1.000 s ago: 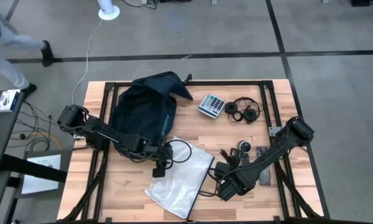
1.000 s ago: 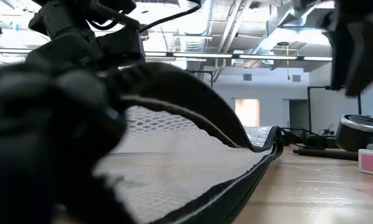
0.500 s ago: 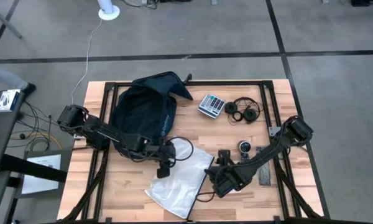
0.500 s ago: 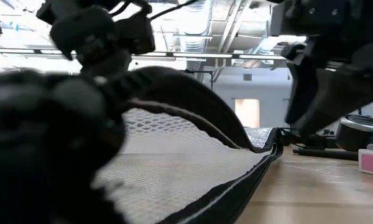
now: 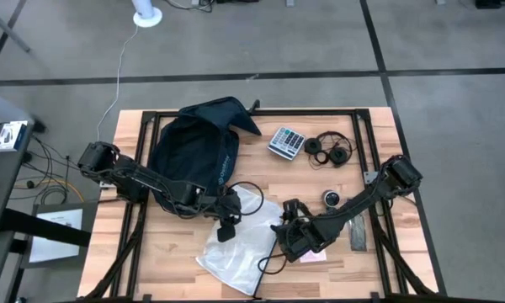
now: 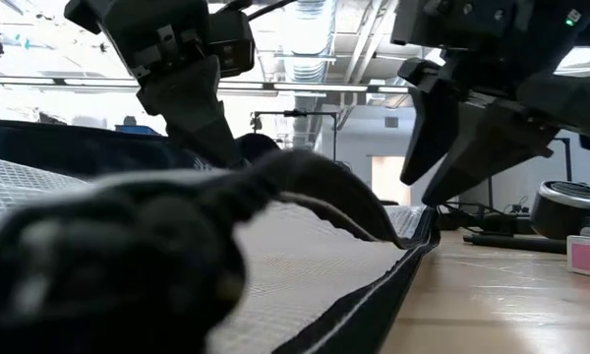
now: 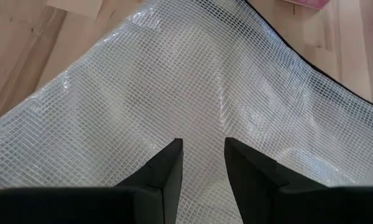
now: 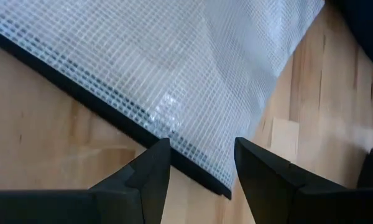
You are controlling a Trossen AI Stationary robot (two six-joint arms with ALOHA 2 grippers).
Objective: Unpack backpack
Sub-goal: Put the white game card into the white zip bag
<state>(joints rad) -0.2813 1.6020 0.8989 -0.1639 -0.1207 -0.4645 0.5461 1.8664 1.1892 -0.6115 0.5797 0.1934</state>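
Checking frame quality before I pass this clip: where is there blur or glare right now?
Low view: the dark strap up close is out of focus, and the ceiling lights behind are bright. Left wrist view: the mesh pouch is sharp, with faint sheen. Right wrist view: the pouch's black edge is sharp. High view: even light, no glare on the table.

Both arms are looking all dark, basically black, built from chunky rounded joint housings linked by slimmer straight segments. The left claw [image 7: 201, 163] is showing two flat, matte black fingers with angled tips, and the right claw [image 8: 198, 163] is sporting the same wedge-shaped pair. A thin black cable is looping off near the left wrist. In the low view a small green light is glowing on the right arm's housing.
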